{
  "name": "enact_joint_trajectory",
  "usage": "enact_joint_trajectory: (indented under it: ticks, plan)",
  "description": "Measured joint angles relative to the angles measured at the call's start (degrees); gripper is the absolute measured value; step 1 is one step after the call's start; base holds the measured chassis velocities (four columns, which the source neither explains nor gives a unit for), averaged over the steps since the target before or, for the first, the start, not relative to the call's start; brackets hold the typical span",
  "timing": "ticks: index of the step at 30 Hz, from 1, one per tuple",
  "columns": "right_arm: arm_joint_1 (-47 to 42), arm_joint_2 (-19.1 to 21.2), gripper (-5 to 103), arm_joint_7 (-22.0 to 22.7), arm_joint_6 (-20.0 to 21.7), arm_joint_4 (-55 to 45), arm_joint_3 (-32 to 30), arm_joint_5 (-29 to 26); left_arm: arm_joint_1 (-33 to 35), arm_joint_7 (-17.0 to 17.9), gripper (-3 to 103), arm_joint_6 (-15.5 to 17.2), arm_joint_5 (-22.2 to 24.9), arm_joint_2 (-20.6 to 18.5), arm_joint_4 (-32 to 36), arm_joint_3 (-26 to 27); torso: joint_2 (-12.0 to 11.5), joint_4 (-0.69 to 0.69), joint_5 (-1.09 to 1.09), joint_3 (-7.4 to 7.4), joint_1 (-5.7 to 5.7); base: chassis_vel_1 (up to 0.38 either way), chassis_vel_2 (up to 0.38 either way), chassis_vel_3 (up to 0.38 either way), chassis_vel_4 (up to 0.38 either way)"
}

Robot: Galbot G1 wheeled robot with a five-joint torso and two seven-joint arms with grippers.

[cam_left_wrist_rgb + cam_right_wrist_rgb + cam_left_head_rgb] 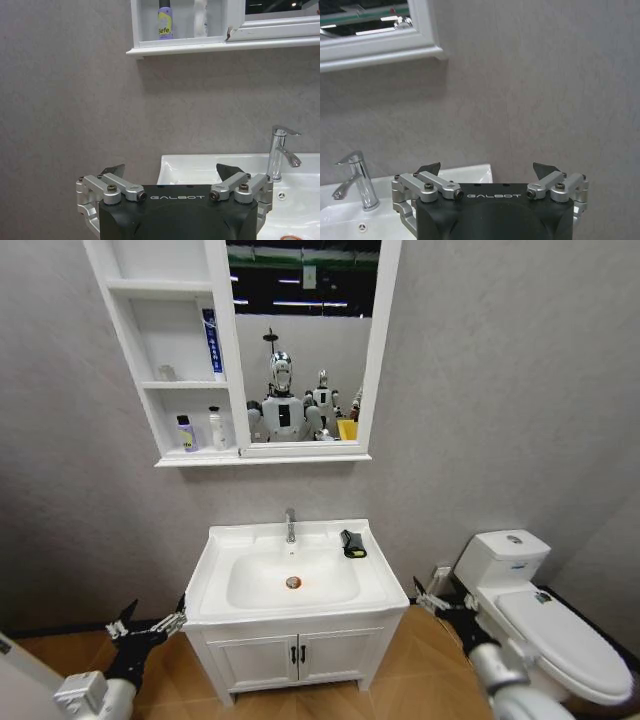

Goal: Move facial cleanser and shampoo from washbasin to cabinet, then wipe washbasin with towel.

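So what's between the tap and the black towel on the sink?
Nothing. In the head view, the white rim of the washbasin lies bare between the tap and the towel.

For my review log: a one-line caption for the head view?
Two bottles in the cabinet, towel on the washbasin, both arms low.

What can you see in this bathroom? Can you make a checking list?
Surface: white ceramic washbasin, rim bare apart from towel.
Job's things: small black towel with yellow patch on rim right of chrome tap; two bottles in bottom compartment of white mirror cabinet.
Clutter: blue toothpaste tube and small clear cup on middle shelf of cabinet.
Grippers: left tool open, low beside basin; right tool open, low opposite.
Cables: nothing seen.
Surroundings: white toilet, grey wall.
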State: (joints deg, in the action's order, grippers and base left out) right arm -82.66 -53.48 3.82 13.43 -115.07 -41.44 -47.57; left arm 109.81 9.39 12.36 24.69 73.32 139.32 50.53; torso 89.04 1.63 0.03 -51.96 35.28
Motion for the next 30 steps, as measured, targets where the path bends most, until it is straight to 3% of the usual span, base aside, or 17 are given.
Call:
enact_joint_trajectory:
  ticks: [2, 5, 9, 15, 19, 22, 26, 30]
  plan:
    - [4.0, 1.8, 100, -0.1, 1.5, 3.9, 1.8, -2.2, 0.0, 0.0, 100, 0.0, 0.0, 0.0, 0.0, 0.0, 0.0, 0.00, 0.00, 0.00, 0.00, 0.000, 0.000, 0.000, 0.000]
    - [16.8, 4.6, 100, -0.9, 3.6, 14.4, 8.8, -4.5, -0.1, 0.1, 100, 0.0, 0.1, -0.1, -0.1, 0.0, 0.0, 0.02, -0.03, 0.00, 0.00, 0.000, 0.000, 0.000, 0.000]
    - [25.1, 4.7, 100, -1.7, 3.6, 22.5, 14.9, -4.5, -0.1, 0.1, 100, 0.1, 0.1, -0.1, -0.1, -0.1, 0.0, 0.00, -0.03, 0.00, 0.00, 0.000, 0.000, 0.000, 0.000]
    - [39.7, 0.9, 100, -3.9, 1.7, 36.4, 28.1, -1.3, -0.2, 0.1, 100, 0.1, 0.2, -0.2, -0.1, -0.1, 0.0, 0.01, -0.03, 0.01, -0.01, 0.000, 0.000, 0.000, 0.000]
    - [44.5, -1.3, 100, -4.2, 1.3, 40.1, 32.3, 0.1, -0.2, 0.1, 100, 0.1, 0.2, -0.2, -0.1, -0.1, 0.0, 0.01, -0.03, 0.00, -0.01, 0.000, 0.000, 0.000, 0.000]
    - [50.1, -5.4, 100, -3.3, 1.3, 47.2, 37.2, 3.4, -0.2, 0.1, 100, 0.1, 0.2, -0.2, -0.1, -0.1, 0.0, 0.00, -0.03, 0.01, 0.00, 0.000, 0.000, 0.000, 0.000]
    - [51.8, -8.6, 100, -1.6, -1.3, 51.0, 38.6, 6.6, -0.2, 0.1, 100, 0.1, 0.2, -0.2, -0.1, -0.1, 0.0, 0.00, -0.03, 0.00, 0.00, 0.000, 0.000, 0.000, 0.000]
    - [50.9, -9.0, 100, -1.0, -3.2, 49.8, 38.1, 7.3, -0.2, 0.1, 100, 0.1, 0.2, -0.2, -0.2, -0.1, 0.0, 0.02, -0.04, 0.01, -0.01, 0.000, 0.000, 0.000, 0.000]
